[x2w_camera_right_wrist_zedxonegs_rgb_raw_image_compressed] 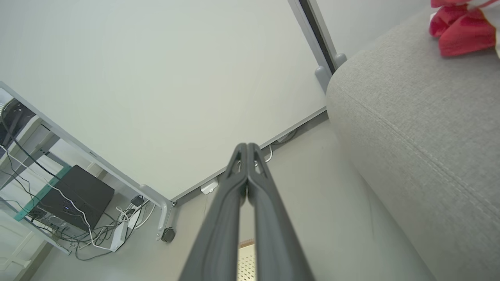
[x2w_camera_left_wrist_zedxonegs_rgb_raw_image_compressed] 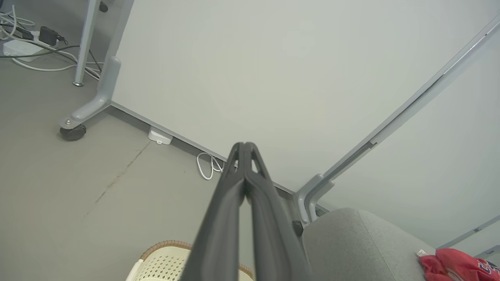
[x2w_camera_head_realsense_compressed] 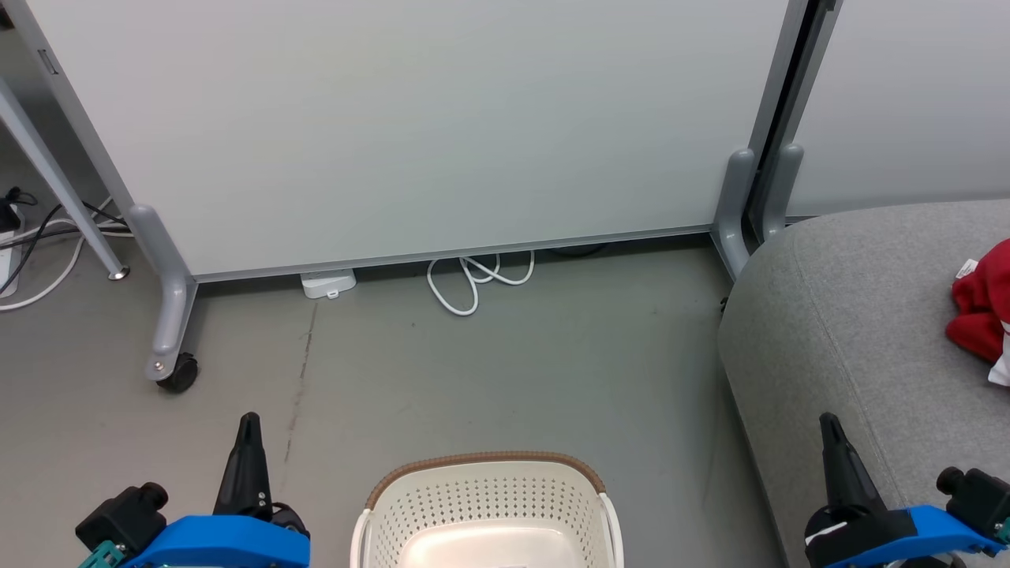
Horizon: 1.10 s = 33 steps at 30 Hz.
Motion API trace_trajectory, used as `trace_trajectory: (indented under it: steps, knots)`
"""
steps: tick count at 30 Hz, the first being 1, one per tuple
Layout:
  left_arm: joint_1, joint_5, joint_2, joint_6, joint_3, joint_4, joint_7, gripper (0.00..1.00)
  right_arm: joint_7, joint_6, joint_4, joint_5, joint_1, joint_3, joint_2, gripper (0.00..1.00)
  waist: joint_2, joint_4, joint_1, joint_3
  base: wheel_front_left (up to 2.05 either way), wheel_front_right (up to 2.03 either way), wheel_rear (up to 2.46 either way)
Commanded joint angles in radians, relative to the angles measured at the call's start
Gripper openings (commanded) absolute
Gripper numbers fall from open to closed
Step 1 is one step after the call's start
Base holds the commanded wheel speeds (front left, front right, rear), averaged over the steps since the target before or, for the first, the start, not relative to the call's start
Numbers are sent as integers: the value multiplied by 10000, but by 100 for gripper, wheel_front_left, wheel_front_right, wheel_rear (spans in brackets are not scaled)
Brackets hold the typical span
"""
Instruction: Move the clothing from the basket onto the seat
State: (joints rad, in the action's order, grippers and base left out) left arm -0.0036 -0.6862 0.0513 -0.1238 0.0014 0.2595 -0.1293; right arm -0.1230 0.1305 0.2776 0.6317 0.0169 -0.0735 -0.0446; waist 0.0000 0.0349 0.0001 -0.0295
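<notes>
The cream basket [x2w_camera_head_realsense_compressed: 489, 493] with its brown rim stands on the floor at the bottom centre of the head view; the part of its inside that shows holds no cloth. Red clothing [x2w_camera_head_realsense_compressed: 982, 312] lies bunched on the grey seat [x2w_camera_head_realsense_compressed: 852, 315] at the right edge. My left gripper [x2w_camera_head_realsense_compressed: 249, 420] is shut, left of the basket, with nothing in it. My right gripper [x2w_camera_head_realsense_compressed: 828, 422] is shut over the seat's front corner, also with nothing held. In the left wrist view the gripper [x2w_camera_left_wrist_zedxonegs_rgb_raw_image_compressed: 244, 145] is shut, with the basket [x2w_camera_left_wrist_zedxonegs_rgb_raw_image_compressed: 160, 261], seat [x2w_camera_left_wrist_zedxonegs_rgb_raw_image_compressed: 351, 242] and clothing [x2w_camera_left_wrist_zedxonegs_rgb_raw_image_compressed: 453, 265] below. The right wrist view has its gripper [x2w_camera_right_wrist_zedxonegs_rgb_raw_image_compressed: 247, 146] shut, the seat [x2w_camera_right_wrist_zedxonegs_rgb_raw_image_compressed: 422, 128] and clothing [x2w_camera_right_wrist_zedxonegs_rgb_raw_image_compressed: 463, 33].
A white partition panel [x2w_camera_head_realsense_compressed: 426, 126] on grey castor feet [x2w_camera_head_realsense_compressed: 175, 371] stands behind the basket. A white cable coil [x2w_camera_head_realsense_compressed: 473, 280] and a small white box [x2w_camera_head_realsense_compressed: 327, 282] lie at its base. More cables [x2w_camera_head_realsense_compressed: 31, 237] and a table leg are at the far left. Grey floor lies between.
</notes>
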Motion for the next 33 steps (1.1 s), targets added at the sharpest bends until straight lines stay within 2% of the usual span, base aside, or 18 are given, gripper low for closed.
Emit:
trace_trajectory:
  steps: [1, 33]
  knots:
    - [-337, -252, 41, -30, 92, -150, 55, 0, 52, 2, -163, 289, 301, -36, -43, 0, 0, -2, -1, 2, 0, 0, 0]
    - [-697, -4222, 51, -62, 520, -169, 1084, 0, 1075, 3, -256, 4466, 608, -205, -61, 0, 0, -119, -1, 111, 0, 0, 0]
